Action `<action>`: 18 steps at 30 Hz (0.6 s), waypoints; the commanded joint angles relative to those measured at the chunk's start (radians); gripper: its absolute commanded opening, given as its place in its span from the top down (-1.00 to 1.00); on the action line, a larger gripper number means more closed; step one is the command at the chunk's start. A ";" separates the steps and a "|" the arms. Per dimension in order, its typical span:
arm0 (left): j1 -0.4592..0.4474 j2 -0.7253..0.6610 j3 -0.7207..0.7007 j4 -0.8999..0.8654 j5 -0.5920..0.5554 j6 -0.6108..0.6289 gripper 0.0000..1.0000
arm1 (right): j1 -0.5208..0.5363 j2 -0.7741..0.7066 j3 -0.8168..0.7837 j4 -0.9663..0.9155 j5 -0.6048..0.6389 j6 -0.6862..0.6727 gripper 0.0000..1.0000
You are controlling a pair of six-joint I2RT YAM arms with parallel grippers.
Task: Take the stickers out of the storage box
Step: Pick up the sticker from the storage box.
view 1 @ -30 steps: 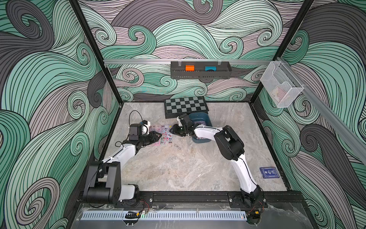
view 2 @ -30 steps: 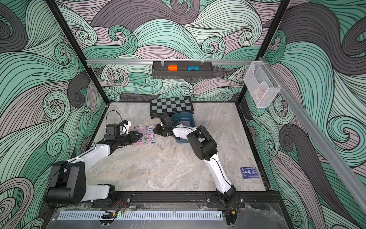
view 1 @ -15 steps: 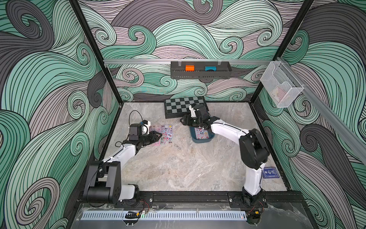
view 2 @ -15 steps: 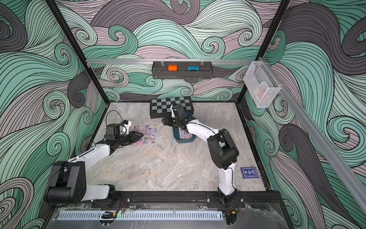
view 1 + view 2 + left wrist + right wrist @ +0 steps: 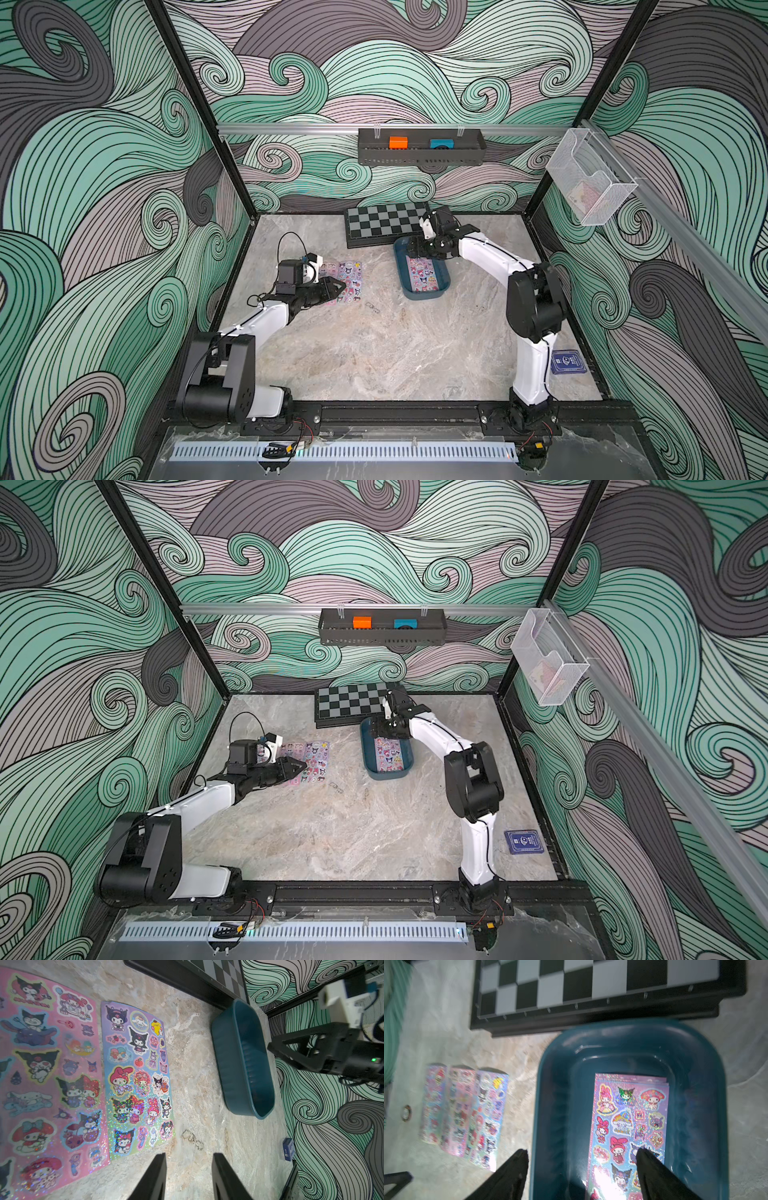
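The storage box (image 5: pixel 424 296) (image 5: pixel 388 774) (image 5: pixel 560 1084) is a dark teal tub in front of the chessboard. A stack of stickers (image 5: pixel 422 272) (image 5: pixel 387 754) (image 5: pixel 629 1122) lies flat inside it. More stickers (image 5: pixel 349 278) (image 5: pixel 313 762) (image 5: pixel 137 1076) (image 5: pixel 467 1109) lie side by side on the table to its left. My right gripper (image 5: pixel 417 249) (image 5: pixel 581 1152) hovers open over the box's far end, one finger above the top sheet and the other outside the box wall. My left gripper (image 5: pixel 338 286) (image 5: pixel 189 1155) is open and empty, low over bare table beside the laid-out sheets.
A chessboard (image 5: pixel 386 222) lies against the back wall, touching the box's far end. A dark blue card box (image 5: pixel 568 362) sits at the right edge. A black wall tray (image 5: pixel 419 149) and a clear bin (image 5: pixel 590 183) hang above. A small ring (image 5: pixel 374 307) lies mid-table.
My right arm has swung from beside the laid-out sheets back over the box, and its jaws have opened wide. The left arm has moved slightly to the right.
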 commanded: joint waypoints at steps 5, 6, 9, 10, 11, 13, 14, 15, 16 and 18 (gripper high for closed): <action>-0.031 0.026 0.042 -0.001 0.038 0.039 0.17 | 0.009 0.076 0.137 -0.257 0.074 -0.078 -0.75; -0.036 0.031 0.046 0.004 0.054 0.041 0.17 | 0.011 0.089 0.159 -0.281 0.084 -0.075 -0.75; -0.054 0.032 0.059 -0.002 0.067 0.051 0.17 | 0.031 0.120 0.213 -0.331 0.131 -0.071 -0.79; -0.060 0.031 0.063 -0.006 0.067 0.056 0.17 | 0.038 0.129 0.227 -0.343 0.145 -0.071 -0.81; -0.065 0.032 0.068 -0.009 0.066 0.062 0.17 | 0.045 0.141 0.242 -0.350 0.157 -0.072 -0.84; -0.072 0.032 0.070 -0.017 0.060 0.067 0.17 | 0.055 0.171 0.275 -0.365 0.161 -0.077 -0.85; -0.073 0.032 0.071 -0.018 0.059 0.068 0.16 | 0.063 0.190 0.299 -0.384 0.171 -0.076 -0.85; -0.075 0.032 0.071 -0.019 0.059 0.070 0.16 | 0.069 0.206 0.321 -0.402 0.194 -0.074 -0.88; -0.075 0.031 0.073 -0.020 0.059 0.070 0.16 | 0.073 0.219 0.335 -0.414 0.215 -0.070 -0.90; -0.076 0.032 0.073 -0.023 0.062 0.072 0.16 | 0.074 0.240 0.347 -0.434 0.244 -0.057 -0.93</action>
